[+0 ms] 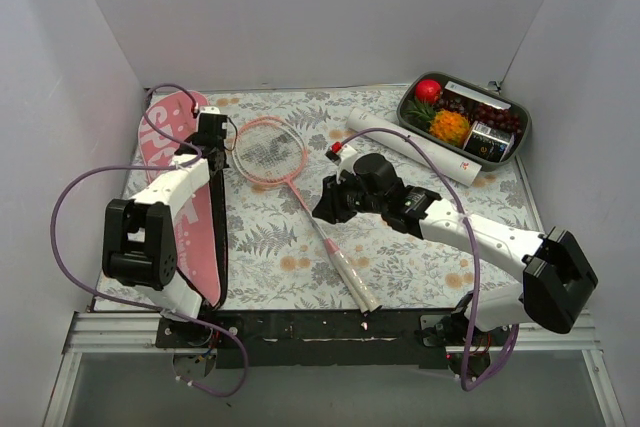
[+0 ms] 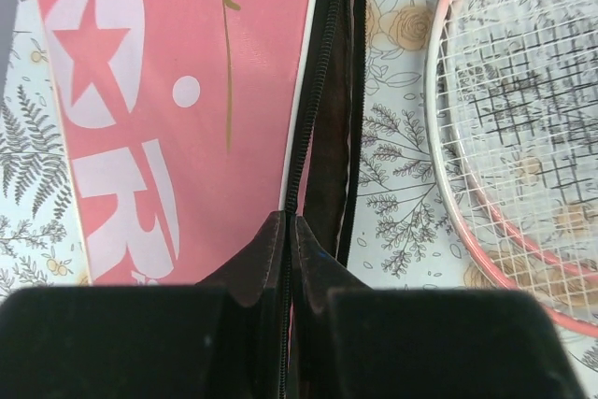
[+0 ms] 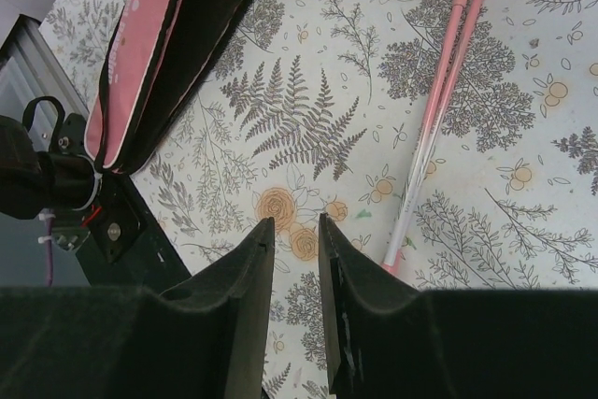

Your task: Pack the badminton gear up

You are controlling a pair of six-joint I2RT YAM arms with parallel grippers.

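Left pincer (image 2: 288, 223) — tips together on bag (image 2: 187, 91)

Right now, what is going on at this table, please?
The left gripper is shut on the black zipper edge of the pink bag. The right gripper hangs open above the table beside the racket, holding nothing. The racket and the white tube lie on the table outside the bag, so neither is packed yet.

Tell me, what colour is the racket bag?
The racket bag is pink with white lettering and black trim; the left wrist view shows it best.
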